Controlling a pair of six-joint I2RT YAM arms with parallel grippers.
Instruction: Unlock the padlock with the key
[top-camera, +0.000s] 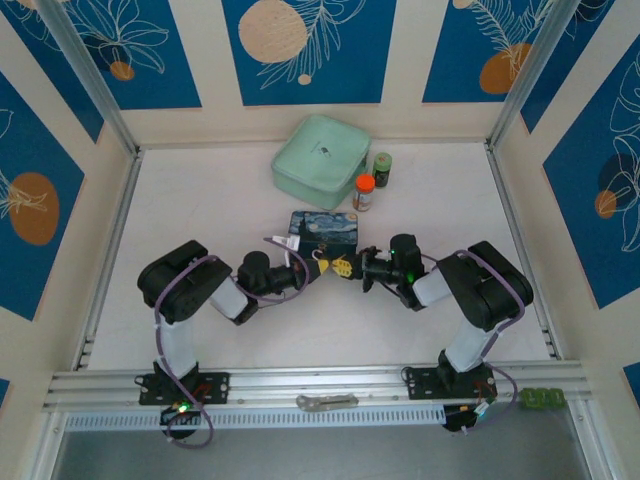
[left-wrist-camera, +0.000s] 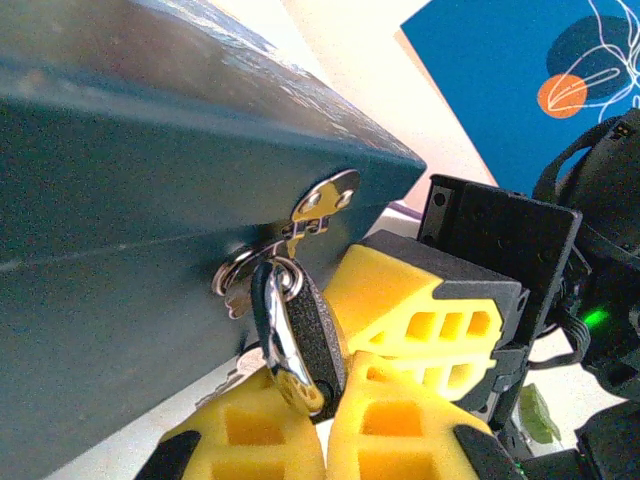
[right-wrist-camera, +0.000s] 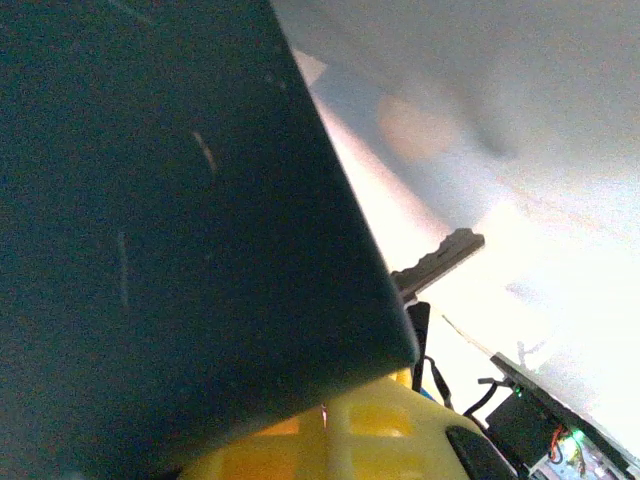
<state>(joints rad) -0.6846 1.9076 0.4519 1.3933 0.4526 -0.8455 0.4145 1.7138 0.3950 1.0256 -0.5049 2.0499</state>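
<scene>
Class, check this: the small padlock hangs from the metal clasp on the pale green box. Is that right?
No. The padlock hangs from the metal clasp on the dark blue tin, not the pale green box, which sits further back. The left wrist view shows it.

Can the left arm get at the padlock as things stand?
Probably yes: the padlock hangs from the hasp of the blue tin, its lower end right at the fingertips of the left gripper. The right gripper crowds one side but doesn't cover it.
</scene>
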